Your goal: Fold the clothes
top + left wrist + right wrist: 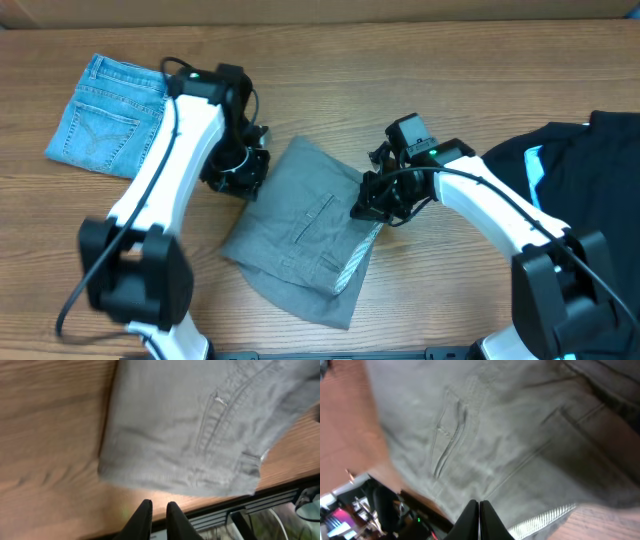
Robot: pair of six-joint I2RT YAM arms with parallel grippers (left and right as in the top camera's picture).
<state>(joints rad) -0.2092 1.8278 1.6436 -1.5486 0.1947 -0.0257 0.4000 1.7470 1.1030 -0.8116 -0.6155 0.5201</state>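
Two robot pincers bracket a half-folded pair of shorts. The right gripper (479,504) is clenched, its black fingertips pressed flat together with no cloth visible between them, and it hangs directly over the grey cotton shorts (495,435), to the right of the slit pocket seam. The left gripper (159,505) stands a crack apart and empty, with a strip of bare wood between its tips and the nearest hem of the shorts (190,425).

From overhead, the grey shorts (300,230) lie mid-table as a skewed slab, askew to the table's edges. Their longer run appears to go from the far corner between the two arms down toward the near edge, and pale striped lining peeks out along the lower right side. The right gripper (378,205) sits over their right-hand edge, while the left gripper (238,168) sits just off the middle of their left edge.

By this showing the right arm is the nearer, already above the fabric, while the left would have to reach rightward across the wood.

A folded pair of light-blue denim shorts (105,115) rests well apart at the far left of the wooden table (450,90), and a black garment (570,160) is heaped at the far right.
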